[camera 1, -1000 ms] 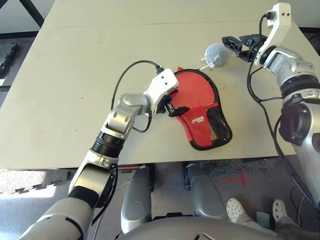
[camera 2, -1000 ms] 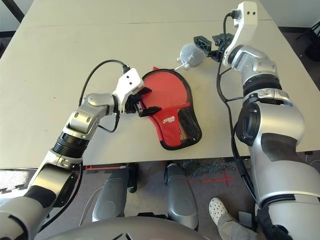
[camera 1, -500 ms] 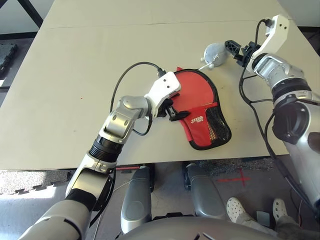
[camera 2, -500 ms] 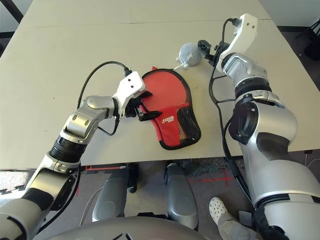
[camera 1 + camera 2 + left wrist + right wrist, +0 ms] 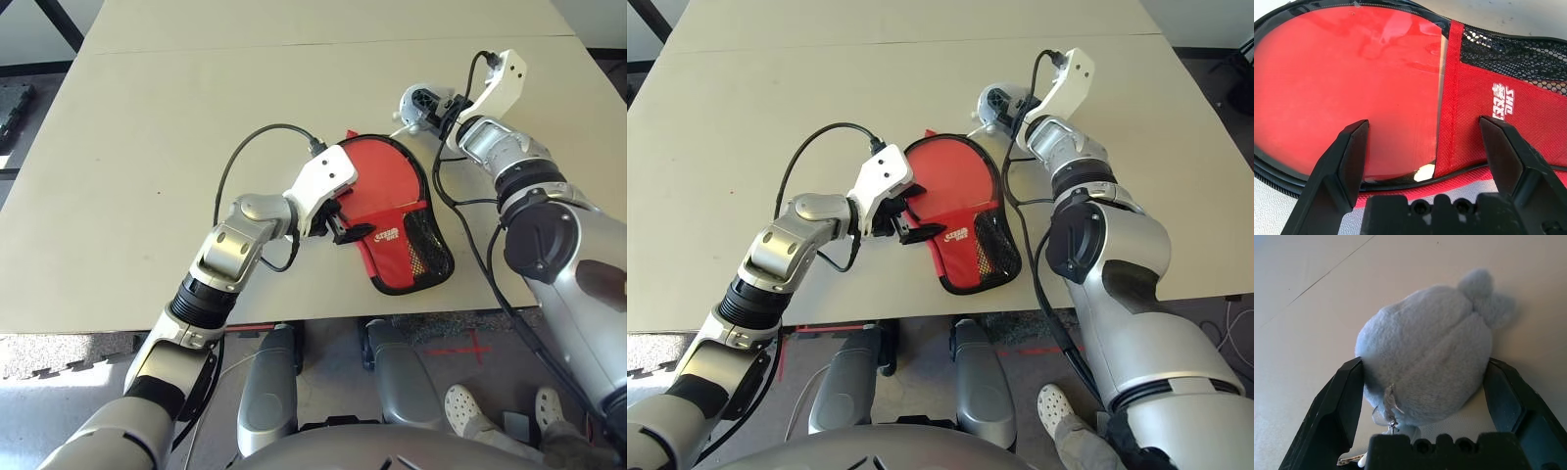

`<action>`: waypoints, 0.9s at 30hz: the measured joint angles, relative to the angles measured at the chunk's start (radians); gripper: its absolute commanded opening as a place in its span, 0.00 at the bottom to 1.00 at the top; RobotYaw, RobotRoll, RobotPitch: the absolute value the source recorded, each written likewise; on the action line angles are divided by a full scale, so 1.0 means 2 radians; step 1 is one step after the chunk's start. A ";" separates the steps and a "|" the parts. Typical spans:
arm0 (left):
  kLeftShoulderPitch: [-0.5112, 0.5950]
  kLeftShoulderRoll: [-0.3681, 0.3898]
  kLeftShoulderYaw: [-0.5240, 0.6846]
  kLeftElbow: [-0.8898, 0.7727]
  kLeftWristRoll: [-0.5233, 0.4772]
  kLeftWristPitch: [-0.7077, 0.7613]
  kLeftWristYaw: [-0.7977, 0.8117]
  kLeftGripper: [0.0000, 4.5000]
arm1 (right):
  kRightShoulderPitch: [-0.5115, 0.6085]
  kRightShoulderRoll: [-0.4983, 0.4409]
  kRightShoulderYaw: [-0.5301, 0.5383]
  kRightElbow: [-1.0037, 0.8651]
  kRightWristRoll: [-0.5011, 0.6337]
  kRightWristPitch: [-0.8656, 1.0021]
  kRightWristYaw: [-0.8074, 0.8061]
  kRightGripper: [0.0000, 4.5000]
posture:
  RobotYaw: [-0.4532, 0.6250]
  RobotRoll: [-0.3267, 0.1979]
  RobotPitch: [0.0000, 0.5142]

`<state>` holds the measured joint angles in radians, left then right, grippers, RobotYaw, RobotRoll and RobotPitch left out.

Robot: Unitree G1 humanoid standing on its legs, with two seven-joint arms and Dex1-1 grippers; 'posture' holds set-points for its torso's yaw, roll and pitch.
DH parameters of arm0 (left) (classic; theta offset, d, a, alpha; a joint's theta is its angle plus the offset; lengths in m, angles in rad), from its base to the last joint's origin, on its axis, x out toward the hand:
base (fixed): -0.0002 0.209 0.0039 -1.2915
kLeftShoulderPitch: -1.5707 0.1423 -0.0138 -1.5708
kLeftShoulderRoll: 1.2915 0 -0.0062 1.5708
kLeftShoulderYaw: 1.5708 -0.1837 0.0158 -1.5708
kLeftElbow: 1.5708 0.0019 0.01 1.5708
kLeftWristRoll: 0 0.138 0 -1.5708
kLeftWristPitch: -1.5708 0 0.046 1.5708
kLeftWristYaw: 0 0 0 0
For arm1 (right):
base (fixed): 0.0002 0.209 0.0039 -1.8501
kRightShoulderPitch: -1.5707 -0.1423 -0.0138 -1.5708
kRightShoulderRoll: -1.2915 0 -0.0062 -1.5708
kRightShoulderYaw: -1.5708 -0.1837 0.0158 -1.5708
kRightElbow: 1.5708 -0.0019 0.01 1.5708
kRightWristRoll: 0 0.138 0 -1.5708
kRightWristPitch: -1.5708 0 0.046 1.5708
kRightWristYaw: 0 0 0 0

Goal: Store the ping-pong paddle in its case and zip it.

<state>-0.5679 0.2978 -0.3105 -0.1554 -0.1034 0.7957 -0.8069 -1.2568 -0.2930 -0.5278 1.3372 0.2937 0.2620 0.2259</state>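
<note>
Paddle (image 5: 1352, 88) stiff, slick-faced, already inside soft floppy case (image 5: 397, 257). Left gripper (image 5: 1425, 147) wide open over it, empty; right gripper (image 5: 1425, 396) open around plush toy. Best taken at zipper edge.

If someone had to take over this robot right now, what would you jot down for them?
Left gripper: jaws open, poised over the case, one finger over the paddle face, the other over the red fabric; nothing gripped.
Right gripper: jaws open on either side of the grey plush toy, which lies on the table beyond the case; not closed on it.
Paddle: lying in the open case, red face showing.
Done: paddle looks seated in the case.
Left: close the cover and zip it.
</note>
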 measured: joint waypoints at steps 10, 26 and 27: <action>-0.001 0.000 -0.002 -0.005 -0.014 0.001 0.010 1.00 | -0.003 -0.006 -0.001 0.000 0.000 -0.013 -0.015 0.28 | 0.48 0.62 0.60; -0.011 -0.007 -0.014 0.011 -0.025 -0.010 0.014 1.00 | -0.002 -0.072 0.022 0.000 -0.012 0.008 0.053 0.06 | 0.42 0.62 0.57; -0.013 -0.008 -0.016 0.014 -0.025 -0.012 0.014 1.00 | -0.001 -0.080 0.030 0.000 -0.019 0.013 0.069 0.06 | 0.42 0.62 0.57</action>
<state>-0.5945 0.2820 -0.3432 -0.1266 -0.1534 0.7724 -0.7780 -1.2588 -0.4539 -0.4678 1.3377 0.2561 0.2881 0.3640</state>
